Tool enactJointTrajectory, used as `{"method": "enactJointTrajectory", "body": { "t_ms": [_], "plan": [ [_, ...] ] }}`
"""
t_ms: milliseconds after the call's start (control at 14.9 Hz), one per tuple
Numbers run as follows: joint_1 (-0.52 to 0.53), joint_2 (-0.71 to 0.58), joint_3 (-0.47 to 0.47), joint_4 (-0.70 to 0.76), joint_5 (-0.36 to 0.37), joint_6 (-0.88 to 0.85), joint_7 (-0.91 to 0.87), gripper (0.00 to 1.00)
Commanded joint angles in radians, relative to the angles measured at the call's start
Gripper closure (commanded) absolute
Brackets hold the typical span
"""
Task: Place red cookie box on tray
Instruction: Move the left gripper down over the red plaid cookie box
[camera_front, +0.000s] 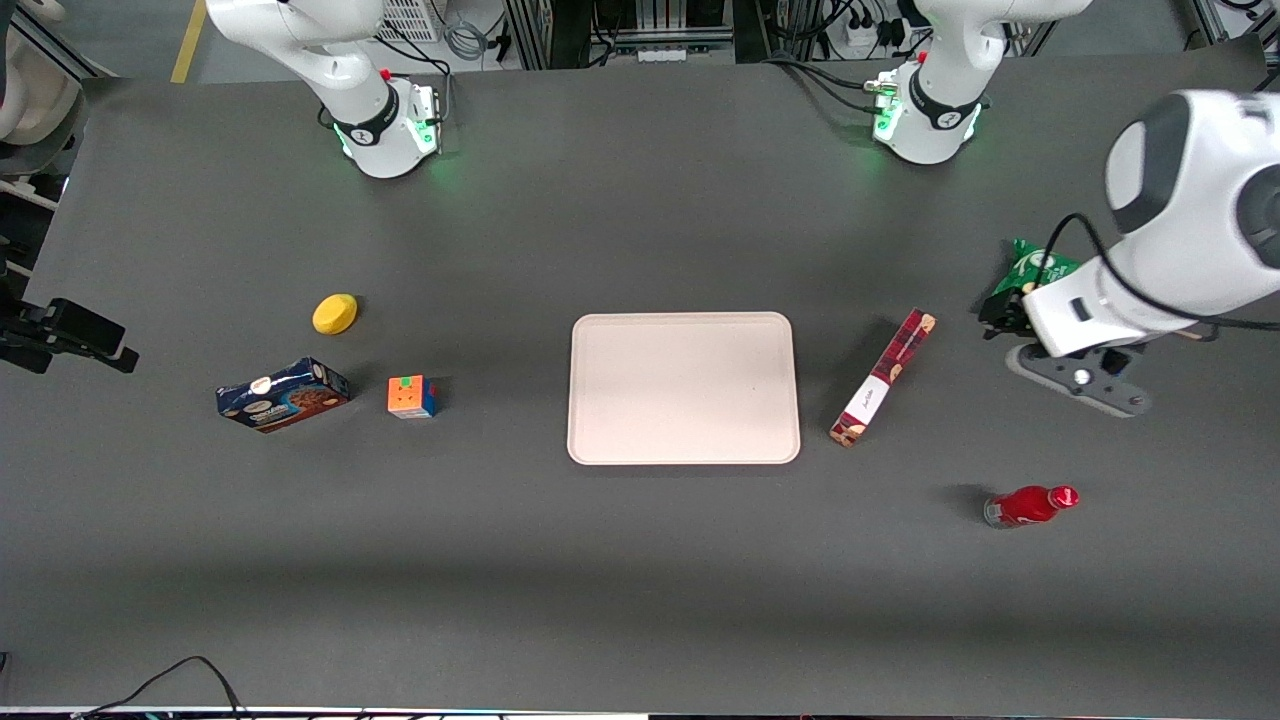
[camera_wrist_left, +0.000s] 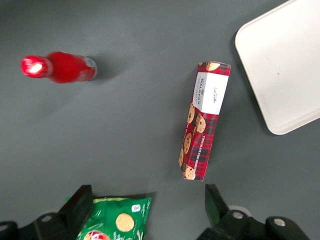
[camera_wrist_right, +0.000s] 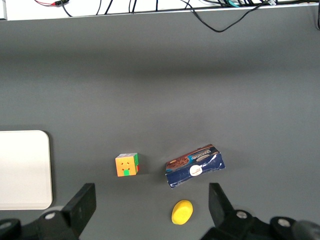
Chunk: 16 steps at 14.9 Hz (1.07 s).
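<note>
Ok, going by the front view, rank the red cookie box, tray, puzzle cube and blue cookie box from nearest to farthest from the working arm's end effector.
The end effector is open above the green snack bag.
1. Red cookie box, beside the tray.
2. Tray, mid-table.
3. Puzzle cube, toward the parked arm's end.
4. Blue cookie box, farthest that way.

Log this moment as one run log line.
phase: approach | end effector: open, above green snack bag, holding nothing | red cookie box: on table beside tray, not touching | tray: bare
</note>
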Motion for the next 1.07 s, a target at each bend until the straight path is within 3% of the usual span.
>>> {"method": "enactJointTrajectory", "body": {
  "t_ms": [0, 403, 806, 1007],
  "plan": [
    [-0.018, -0.048, -0.029, -0.186, 0.014, 0.130, -0.025, 0.00],
    [-0.018, -0.054, -0.140, -0.331, 0.014, 0.286, -0.169, 0.00],
    [-0.019, -0.030, -0.154, -0.515, 0.020, 0.608, -0.160, 0.00],
    [-0.019, -0.003, -0.154, -0.541, 0.020, 0.665, -0.163, 0.00]
  ]
}}
